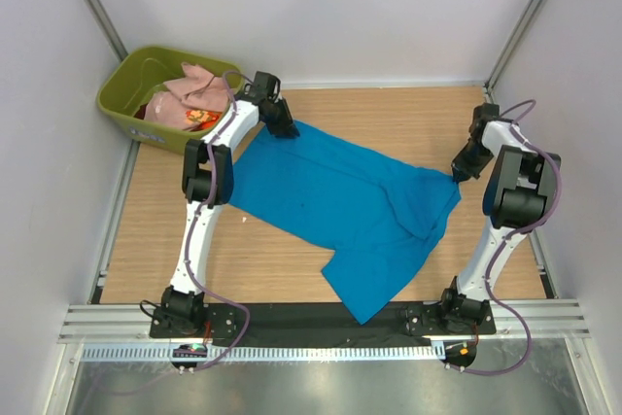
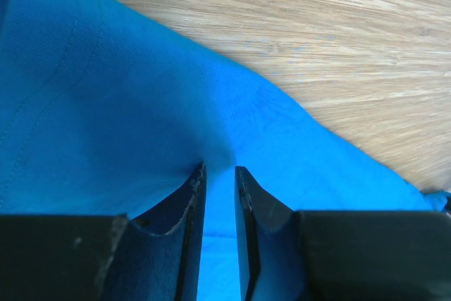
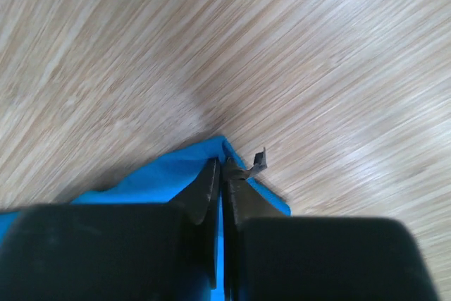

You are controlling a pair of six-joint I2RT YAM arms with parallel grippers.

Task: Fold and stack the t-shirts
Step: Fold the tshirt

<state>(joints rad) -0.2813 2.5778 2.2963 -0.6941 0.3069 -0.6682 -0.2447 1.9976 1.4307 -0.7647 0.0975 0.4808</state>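
Observation:
The bright blue t-shirt (image 1: 340,201) lies spread slantwise over the wooden table (image 1: 389,114). My left gripper (image 1: 282,125) is at its far left corner. In the left wrist view that gripper (image 2: 219,168) has its jaws slightly parted over the blue t-shirt (image 2: 106,103). My right gripper (image 1: 457,174) is at the shirt's right corner. Seen from the right wrist, this gripper (image 3: 222,161) is shut on the pointed edge of the blue t-shirt (image 3: 162,174). A pale pink t-shirt (image 1: 190,99) and a red-orange patterned t-shirt (image 1: 201,120) lie crumpled in the tub.
The olive-green tub (image 1: 121,109) stands at the back left corner, just behind my left arm. The blue shirt's near end hangs over the black strip (image 1: 292,313) by the arm bases. White walls close in the table on three sides.

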